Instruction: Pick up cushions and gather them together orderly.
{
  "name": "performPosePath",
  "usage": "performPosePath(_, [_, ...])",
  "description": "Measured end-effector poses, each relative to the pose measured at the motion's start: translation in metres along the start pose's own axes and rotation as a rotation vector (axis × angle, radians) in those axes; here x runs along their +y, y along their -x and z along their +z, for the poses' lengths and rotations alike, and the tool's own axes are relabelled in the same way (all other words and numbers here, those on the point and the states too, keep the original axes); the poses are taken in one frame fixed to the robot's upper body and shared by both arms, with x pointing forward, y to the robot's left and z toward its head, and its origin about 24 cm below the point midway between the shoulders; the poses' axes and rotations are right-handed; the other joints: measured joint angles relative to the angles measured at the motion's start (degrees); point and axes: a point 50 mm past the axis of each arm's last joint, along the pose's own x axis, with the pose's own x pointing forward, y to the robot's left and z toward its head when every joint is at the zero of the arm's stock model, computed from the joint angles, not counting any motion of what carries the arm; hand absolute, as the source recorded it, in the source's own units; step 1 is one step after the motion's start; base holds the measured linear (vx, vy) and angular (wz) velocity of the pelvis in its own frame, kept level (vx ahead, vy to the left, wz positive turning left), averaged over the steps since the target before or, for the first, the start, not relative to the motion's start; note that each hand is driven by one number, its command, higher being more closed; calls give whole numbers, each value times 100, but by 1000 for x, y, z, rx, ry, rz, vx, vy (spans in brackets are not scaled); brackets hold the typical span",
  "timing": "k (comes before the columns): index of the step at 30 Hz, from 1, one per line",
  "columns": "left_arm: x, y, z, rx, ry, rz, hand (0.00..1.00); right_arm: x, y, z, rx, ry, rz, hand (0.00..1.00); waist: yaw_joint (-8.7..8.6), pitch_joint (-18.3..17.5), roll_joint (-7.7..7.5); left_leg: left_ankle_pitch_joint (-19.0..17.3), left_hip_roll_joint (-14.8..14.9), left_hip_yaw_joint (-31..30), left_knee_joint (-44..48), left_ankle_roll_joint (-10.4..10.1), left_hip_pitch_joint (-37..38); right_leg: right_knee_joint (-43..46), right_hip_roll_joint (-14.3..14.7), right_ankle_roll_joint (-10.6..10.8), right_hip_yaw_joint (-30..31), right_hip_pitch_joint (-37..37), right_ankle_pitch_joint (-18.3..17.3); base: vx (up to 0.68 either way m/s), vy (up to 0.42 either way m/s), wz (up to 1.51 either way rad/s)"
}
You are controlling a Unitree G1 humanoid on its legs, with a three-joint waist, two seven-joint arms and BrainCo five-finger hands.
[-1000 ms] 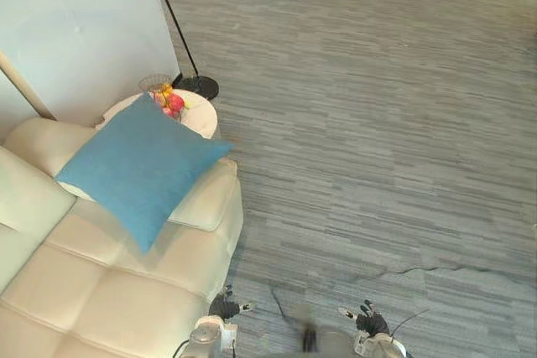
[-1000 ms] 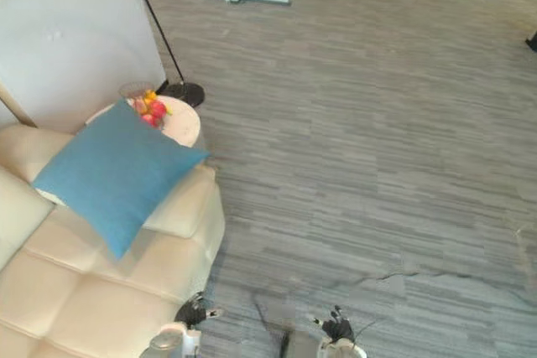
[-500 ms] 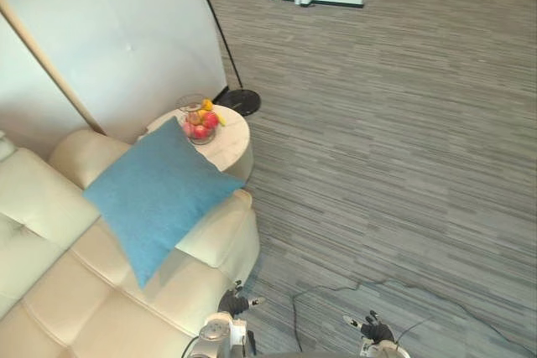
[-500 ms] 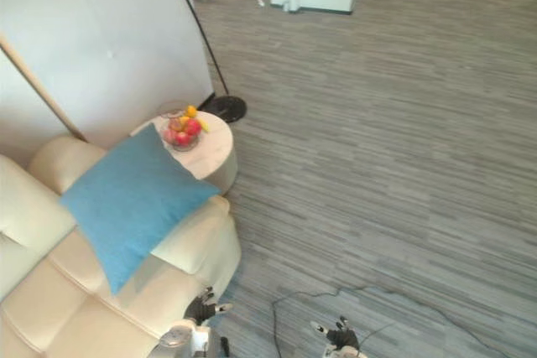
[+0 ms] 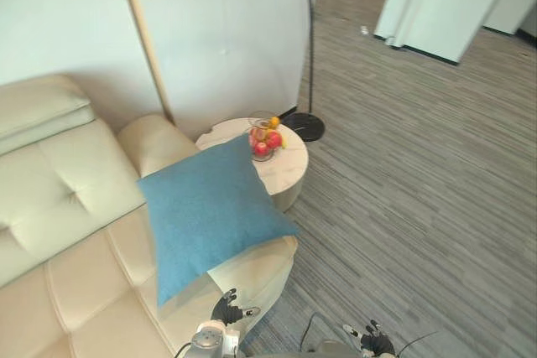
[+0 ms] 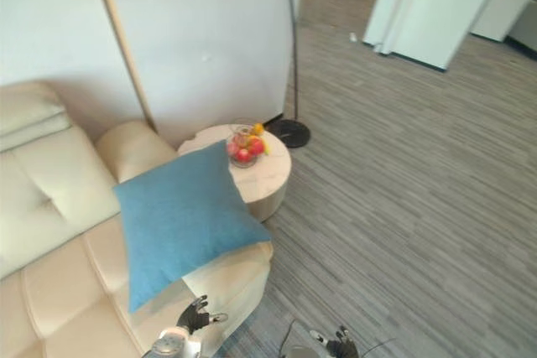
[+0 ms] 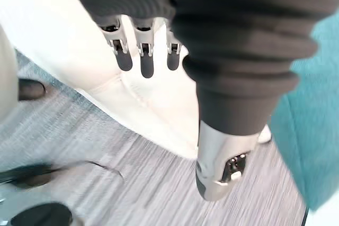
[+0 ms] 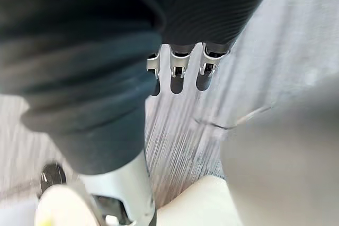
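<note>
A cream tufted sofa (image 5: 75,207) carries a blue cushion (image 5: 210,211), which lies tilted across the seat and the rounded armrest (image 5: 256,262). Just beside that armrest, a round pale surface (image 5: 285,172) holds a wire bowl of fruit (image 5: 265,137). The grey striped carpet floor (image 5: 419,199) bears a lamp's round black base (image 5: 304,128).

L hand (image 7: 212,83), R hand (image 8: 100,78), dark ribbed covers (image 7: 249,19), silver fingers (image 7: 146,56) w/ dark tips, silver thumbs (image 7: 220,168)
</note>
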Motion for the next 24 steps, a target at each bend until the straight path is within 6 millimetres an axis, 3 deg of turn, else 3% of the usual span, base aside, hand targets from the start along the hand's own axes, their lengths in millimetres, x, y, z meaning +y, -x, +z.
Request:
performPosePath(1, [0, -1, 2, -4, 10, 3, 0, 0, 0, 1, -2, 3, 2, 0, 0, 7, 9, -57, 17, -145, 97, -44, -19, -178, 91, 1, 231, -9, 95, 418, -347, 140])
performPosePath(2, [-2, -1, 4, -10, 26, 5, 0, 1, 0, 0, -1, 6, 5, 0, -2, -2, -13, -229, -6, -440, 358, -216, -112, -627, 159, -13, 654, 61, 375, 341, -320, 124])
performPosePath(3, [-1, -2, 6, -17, 25, 5, 0, 4, 1, -3, 6, 12, 15, 0, -1, -24, -115, -424, -118, -598, 630, -315, -219, -1022, 63, 19, 867, 185, 661, 381, -414, 152])
performPosePath(4, [-5, -3, 6, -14, 38, 0, 0, 3, 0, 1, -5, 5, 11, 0, -4, 28, 11, -607, 5, -692, 871, -416, -213, -859, 66, -13, 458, 306, 889, 228, -278, 119])
performPosePath(7, [-11, -1, 2, -4, 72, -7, 0, -8, -1, 4, -9, 10, -13, 0, -11, -110, 231, -483, 388, -408, 685, -620, -183, -886, 138, -261, -246, 525, 660, 296, -297, 126])
performPosePath(9, [-6, -1, 1, -1, 81, 10, 0, -5, -2, 7, -18, 11, -6, 0, 30, -110, 230, -307, 538, -315, 391, -794, -169, -890, 159, -338, -547, 569, 613, 140, -221, 71])
performPosePath(11, [-5, 1, -3, 8, 88, 17, 0, -2, -3, 9, -23, 9, 1, 0, 23, -112, 237, -165, 606, -289, 231, -843, -188, -899, 148, -381, -799, 616, 587, 79, -184, 74])
performPosePath(13, [-4, 1, -4, 10, 90, 19, 0, 2, -4, 10, -26, 2, 8, 0, 24, -97, 207, -13, 634, -118, 125, -837, -242, -922, 58, -411, -1053, 647, 568, 19, -96, 77])
performPosePath(17, [-2, 0, -2, 6, 74, 21, 0, 4, -3, 9, -24, -18, 6, 0, -85, -90, 81, 201, 864, 1887, 94, -506, -409, -1076, -345, -422, -1812, 807, 506, -81, 2, 100])
performPosePath(18, [0, 1, -4, 9, 54, 20, 0, 2, -3, 9, -26, -25, 0, 0, -81, -97, 57, 286, 847, 2034, 59, -577, -416, -1075, -441, -369, -1915, 841, 481, -115, 66, 62])
performPosePath(24, [27, 6, -9, 5, -28, 71, 0, -2, 5, 18, -124, -77, -15, 0, -126, -438, -2, 769, 489, 1861, -938, -532, -339, -1681, -545, -72, -1833, 887, 702, -32, 96, 22])
